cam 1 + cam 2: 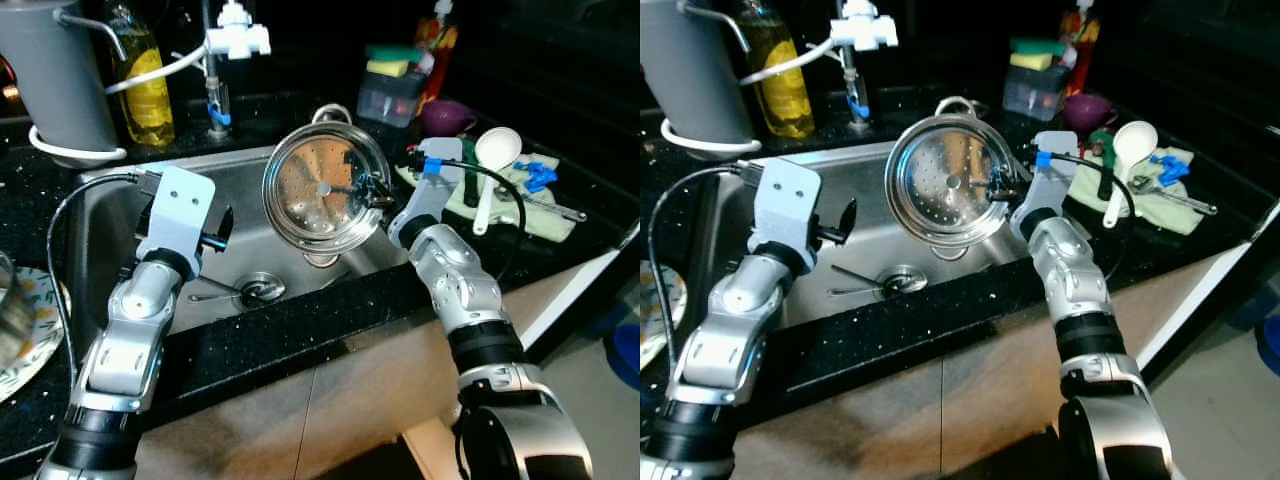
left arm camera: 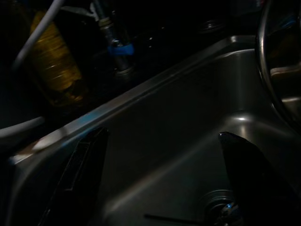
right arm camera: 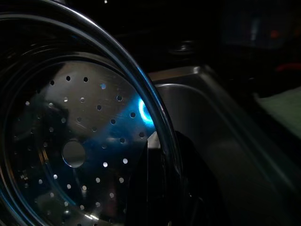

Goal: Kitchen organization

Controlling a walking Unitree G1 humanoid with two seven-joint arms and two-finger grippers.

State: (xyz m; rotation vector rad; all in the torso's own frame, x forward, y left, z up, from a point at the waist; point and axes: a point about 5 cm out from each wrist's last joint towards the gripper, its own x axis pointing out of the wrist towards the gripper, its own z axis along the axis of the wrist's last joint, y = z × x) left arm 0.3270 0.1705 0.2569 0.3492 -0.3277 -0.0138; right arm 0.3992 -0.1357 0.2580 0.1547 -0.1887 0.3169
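A round steel steamer pan (image 1: pixel 322 190) with a perforated bottom hangs tilted on its side above the sink (image 1: pixel 240 185), open face toward me. My right gripper (image 1: pixel 378 195) is shut on its rim at the right edge; in the right wrist view the rim (image 3: pixel 157 122) runs between the black fingers (image 3: pixel 153 174). My left gripper (image 1: pixel 218 232) hovers open over the left half of the basin, its two fingers (image 2: pixel 80 174) spread wide with nothing between them.
A spoon or fork (image 1: pixel 215 296) lies by the drain (image 1: pixel 262 288). Behind the sink stand a faucet (image 1: pixel 225 60), an oil bottle (image 1: pixel 145 85) and a grey water filter. A white ladle (image 1: pixel 492 165) rests on a cloth at right, a patterned plate (image 1: pixel 25 330) at far left.
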